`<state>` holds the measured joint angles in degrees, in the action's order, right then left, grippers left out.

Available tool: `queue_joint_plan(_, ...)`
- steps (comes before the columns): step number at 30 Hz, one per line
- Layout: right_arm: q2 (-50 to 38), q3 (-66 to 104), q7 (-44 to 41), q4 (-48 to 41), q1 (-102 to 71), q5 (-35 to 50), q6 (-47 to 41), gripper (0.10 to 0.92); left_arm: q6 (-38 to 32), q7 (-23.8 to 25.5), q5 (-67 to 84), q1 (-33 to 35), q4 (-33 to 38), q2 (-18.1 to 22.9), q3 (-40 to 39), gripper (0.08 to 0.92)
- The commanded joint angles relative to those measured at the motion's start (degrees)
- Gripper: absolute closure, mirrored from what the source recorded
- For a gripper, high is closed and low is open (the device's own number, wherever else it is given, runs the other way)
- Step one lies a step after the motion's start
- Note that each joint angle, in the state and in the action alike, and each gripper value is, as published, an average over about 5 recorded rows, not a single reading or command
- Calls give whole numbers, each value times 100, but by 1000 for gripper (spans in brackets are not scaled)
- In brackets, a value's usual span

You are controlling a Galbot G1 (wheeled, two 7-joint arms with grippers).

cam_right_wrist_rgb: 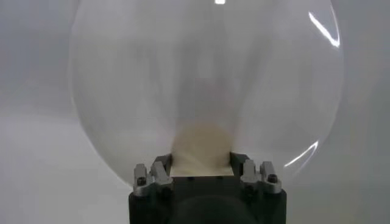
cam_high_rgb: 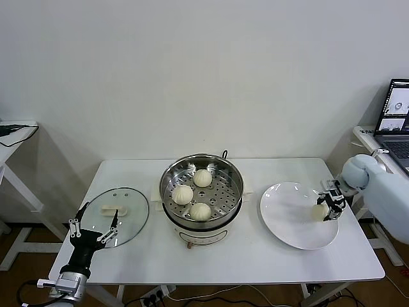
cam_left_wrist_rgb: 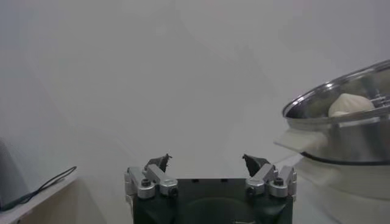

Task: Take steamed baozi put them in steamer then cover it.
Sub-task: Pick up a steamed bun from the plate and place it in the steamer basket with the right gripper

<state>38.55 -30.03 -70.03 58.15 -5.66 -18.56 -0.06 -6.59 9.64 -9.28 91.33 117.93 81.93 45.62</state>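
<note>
Baozi (cam_high_rgb: 319, 212) partly hidden, seemingly pinched by right claw (cam_high_rgb: 329, 207) over plate (cam_high_rgb: 287, 217), left claw (cam_high_rgb: 94, 228) spread.

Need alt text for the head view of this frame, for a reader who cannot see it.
The right gripper grips the last baozi over the white plate at the table's right. Three baozi sit in the open steamer at centre. The glass cover lies at left, beside the open left gripper.

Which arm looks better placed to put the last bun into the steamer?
The right. Its gripper is already closed on the last baozi over the plate, beside the steamer. The left gripper sits open by the cover.
</note>
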Motion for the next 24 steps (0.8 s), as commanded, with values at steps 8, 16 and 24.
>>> queue_joint_plan(8, -1725, -2858, -40, 2768, 2948, 3262, -1590, 364, -24, 21, 10, -18, 76, -18, -41, 177)
queue_joint_plan(16, -1345, -5397, 254, 3739, 5869, 4674, -2164, 364, -61, 49, 40, -40, 101, -63, -58, 177)
queue_joint_plan(24, 14, -6299, 765, 3968, 7005, 6040, -2673, 364, -63, 61, 144, -69, 153, -85, 15, 177)
